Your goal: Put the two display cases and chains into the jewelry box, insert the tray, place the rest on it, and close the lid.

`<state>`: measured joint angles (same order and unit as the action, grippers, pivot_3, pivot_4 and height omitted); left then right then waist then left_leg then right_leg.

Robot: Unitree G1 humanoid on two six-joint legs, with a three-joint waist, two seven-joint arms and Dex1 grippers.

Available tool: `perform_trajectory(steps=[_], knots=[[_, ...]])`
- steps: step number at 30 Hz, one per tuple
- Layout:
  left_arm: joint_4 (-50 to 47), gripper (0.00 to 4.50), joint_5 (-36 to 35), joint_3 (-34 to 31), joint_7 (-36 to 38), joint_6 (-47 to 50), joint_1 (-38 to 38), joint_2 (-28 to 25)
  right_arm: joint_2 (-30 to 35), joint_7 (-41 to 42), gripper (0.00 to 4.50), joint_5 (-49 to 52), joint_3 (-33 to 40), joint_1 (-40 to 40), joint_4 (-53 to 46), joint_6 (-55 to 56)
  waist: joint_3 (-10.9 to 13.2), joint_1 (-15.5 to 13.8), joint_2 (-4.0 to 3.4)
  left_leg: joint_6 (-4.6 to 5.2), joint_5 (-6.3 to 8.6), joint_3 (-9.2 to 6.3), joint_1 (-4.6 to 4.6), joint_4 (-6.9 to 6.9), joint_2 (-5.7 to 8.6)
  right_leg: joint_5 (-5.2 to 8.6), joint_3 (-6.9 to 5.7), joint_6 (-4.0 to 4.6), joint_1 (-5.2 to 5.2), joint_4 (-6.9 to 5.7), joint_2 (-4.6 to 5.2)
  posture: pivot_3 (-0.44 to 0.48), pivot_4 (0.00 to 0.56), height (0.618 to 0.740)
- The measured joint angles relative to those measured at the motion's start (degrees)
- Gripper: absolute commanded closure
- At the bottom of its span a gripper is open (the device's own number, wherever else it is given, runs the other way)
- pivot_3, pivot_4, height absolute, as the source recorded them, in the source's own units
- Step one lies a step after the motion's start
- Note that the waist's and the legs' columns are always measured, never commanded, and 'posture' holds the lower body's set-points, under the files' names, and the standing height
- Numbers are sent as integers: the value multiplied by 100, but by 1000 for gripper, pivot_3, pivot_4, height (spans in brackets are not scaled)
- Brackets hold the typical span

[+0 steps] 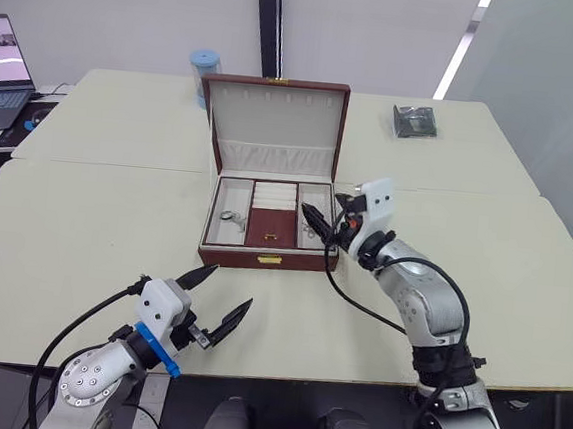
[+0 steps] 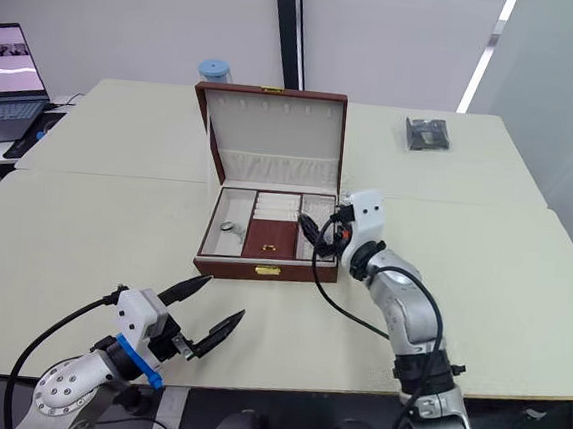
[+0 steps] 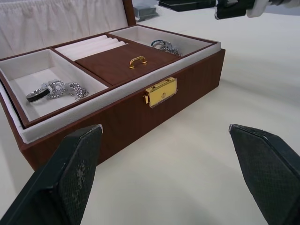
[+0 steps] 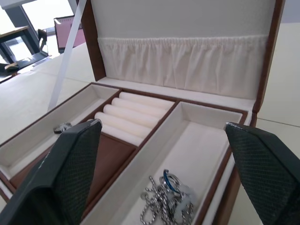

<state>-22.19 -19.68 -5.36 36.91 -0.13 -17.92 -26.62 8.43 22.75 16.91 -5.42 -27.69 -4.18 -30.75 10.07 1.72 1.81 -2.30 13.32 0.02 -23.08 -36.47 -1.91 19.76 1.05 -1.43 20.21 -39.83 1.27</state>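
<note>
Reddish-brown leatherette jewelry box (image 1: 268,258) sits lid-up mid-worktop (image 1: 84,237), cream-lined tray (image 3: 117,58) seated inside holding silver chain pieces (image 4: 166,199), my textured black fingers (image 3: 79,164) on both hands spread wide, empty.

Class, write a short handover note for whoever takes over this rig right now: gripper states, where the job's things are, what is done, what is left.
Left gripper: open, empty, low over the table in front of the jewelry box.
Right gripper: open, empty, over the box's right end.
The tray is seated in the box. Silver pieces lie in its left section and right section.
Display cases: cannot be seen, presumably under the tray.
Left: close the lid, which stands upright and open.
</note>
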Motion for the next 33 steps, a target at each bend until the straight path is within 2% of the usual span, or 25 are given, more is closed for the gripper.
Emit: perform_trajectory(steps=[8,12,18,23,33], knots=[[225,0,-933,-861,189,1146,111,-560,1597,1451,27,313,635,639,-75,409,8,11,-4,0,0,-1,2,0,-1,0,-2,0,-2,1,-3,0,150,740],[635,0,-1066,-1317,501,1472,94,-1018,2490,2378,27,470,863,1065,-48,550,11,7,-6,0,0,-1,3,12,-2,1,-3,1,-2,16,-5,0,150,740],[1613,0,-1074,-2054,767,1532,394,-1561,3262,3219,27,502,1176,1517,381,922,11,-3,-6,0,0,0,3,17,-1,1,-4,1,-6,27,-3,0,150,740],[2277,0,-921,-2153,893,1528,732,-1735,3352,3364,27,406,1323,1716,969,1419,11,0,-5,0,0,3,3,19,-1,1,-4,1,-8,33,0,0,150,740],[2628,0,-812,-2428,1021,1601,985,-2236,3463,3426,27,238,1438,2003,1261,1878,12,6,-5,0,0,6,5,35,-1,1,-1,1,-6,39,1,0,150,740]])
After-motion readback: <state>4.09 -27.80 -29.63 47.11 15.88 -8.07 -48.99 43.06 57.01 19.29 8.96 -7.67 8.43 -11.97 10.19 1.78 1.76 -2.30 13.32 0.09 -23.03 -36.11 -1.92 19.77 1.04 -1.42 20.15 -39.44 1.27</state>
